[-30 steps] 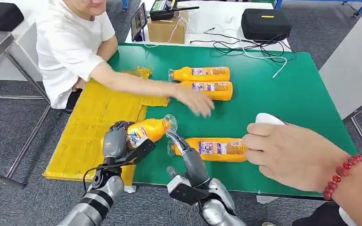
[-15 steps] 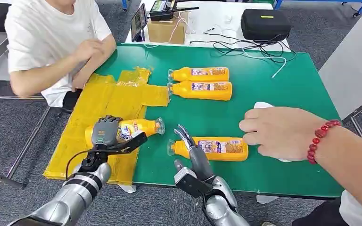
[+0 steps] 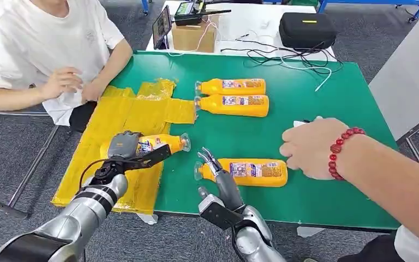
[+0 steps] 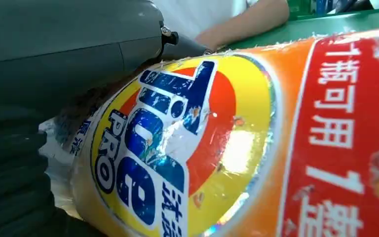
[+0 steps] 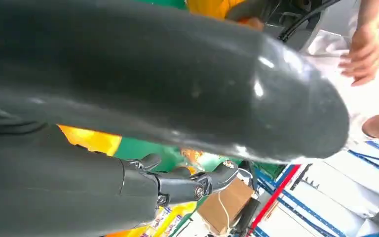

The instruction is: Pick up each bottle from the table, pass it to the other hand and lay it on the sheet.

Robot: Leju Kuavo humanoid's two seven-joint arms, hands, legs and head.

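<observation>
- Green bench (image 3: 327,109) on grey carpet, with a yellow sheet (image 3: 114,117) spread over its left part.
- Behind it, a white table with a cardboard box (image 3: 192,34), cables and a black case (image 3: 307,28).
- Left hand (image 3: 124,148) wrapped around a held bottle (image 3: 161,144), fingers closed over its label end; bottle lying on its side at the sheet's right edge, cap pointing to the green surface. Cannot tell whether resting on the sheet or just above it.
- Same bottle close up in the left wrist view (image 4: 237,148), orange with a blue-lettered label, grey thumb (image 4: 79,44) against it.
- Right hand (image 3: 218,183) empty, fingers (image 3: 211,161) spread apart and stretched toward the cap end of a near bottle (image 3: 248,172), which lay flat on the green.
- Two more bottles, upper (image 3: 232,85) and lower (image 3: 234,105), lying side by side further back, just right of the sheet.
- Person's hand with a red bead bracelet (image 3: 311,147) just beside the near bottle's base.
- Another person in a white shirt (image 3: 38,43) seated at the left.
</observation>
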